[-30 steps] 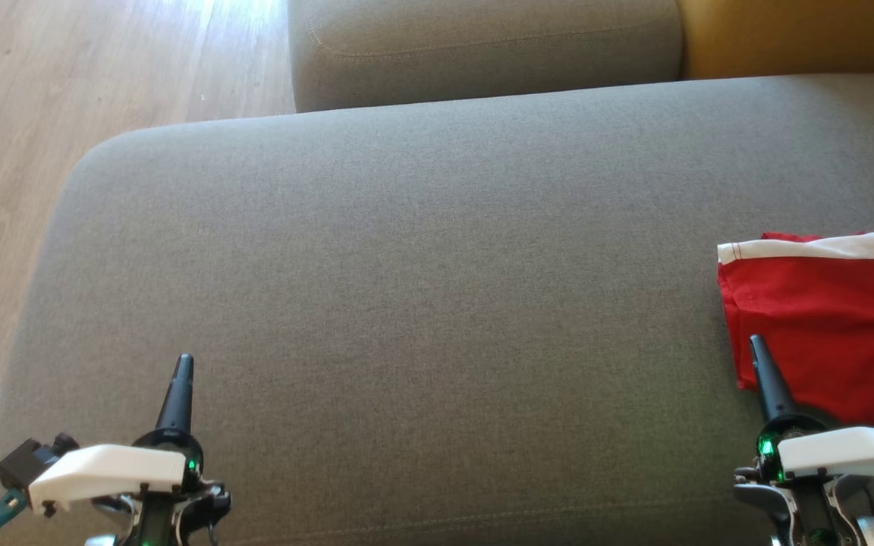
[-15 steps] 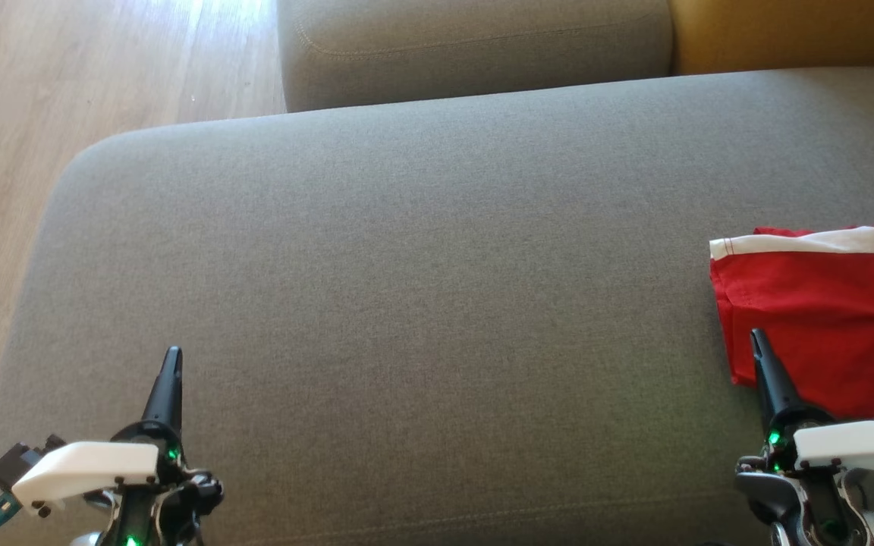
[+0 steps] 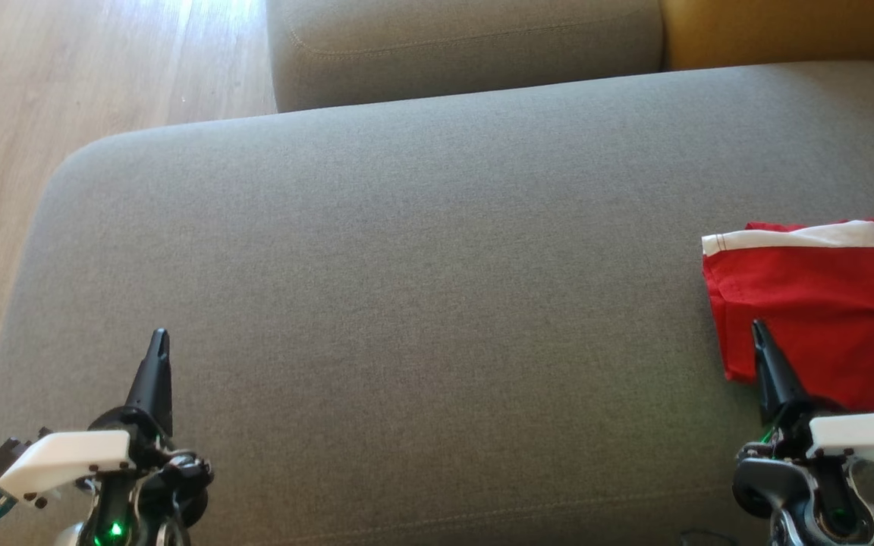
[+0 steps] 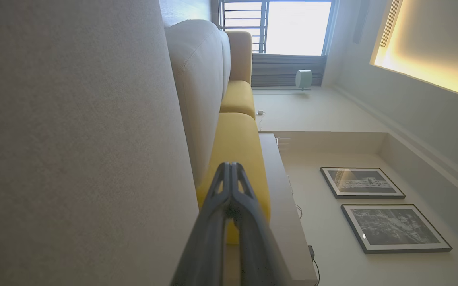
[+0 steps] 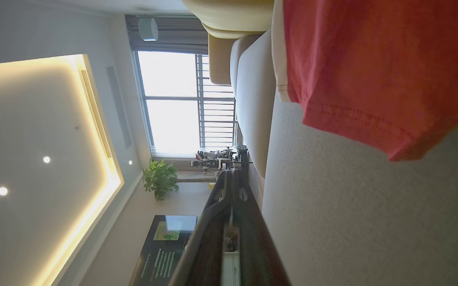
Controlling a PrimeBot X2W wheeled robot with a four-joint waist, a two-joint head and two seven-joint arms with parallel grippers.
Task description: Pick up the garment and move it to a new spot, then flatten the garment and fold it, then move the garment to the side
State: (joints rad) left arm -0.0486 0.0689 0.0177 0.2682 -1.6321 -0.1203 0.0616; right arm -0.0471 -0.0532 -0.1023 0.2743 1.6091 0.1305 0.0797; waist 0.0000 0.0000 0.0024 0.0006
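The garment (image 3: 809, 303), a red shirt with a white band and dark letters, lay on the grey sofa seat (image 3: 407, 265) at the right side of the head view. Its right part was cut off by the picture's edge. It looked folded, with a straight hem on its left side.

The right gripper (image 3: 758, 326) stood at the lower right with its two dark fingers pressed together to one point, and nothing was between them. In the head view this point lay over the near left corner of the garment. In the right wrist view the red hem was off to one side of the fingers, with bare grey fabric in between, so whether they touched could not be told.

The left gripper (image 3: 158, 337) stood at the lower left above bare sofa fabric, well apart from the garment. Its fingers were also closed tight on nothing, and the left wrist view showed the two tips meeting.

Beyond the seat were a grey back cushion (image 3: 467, 45), a yellow cushion (image 3: 771, 30) and the wooden floor (image 3: 65, 76).
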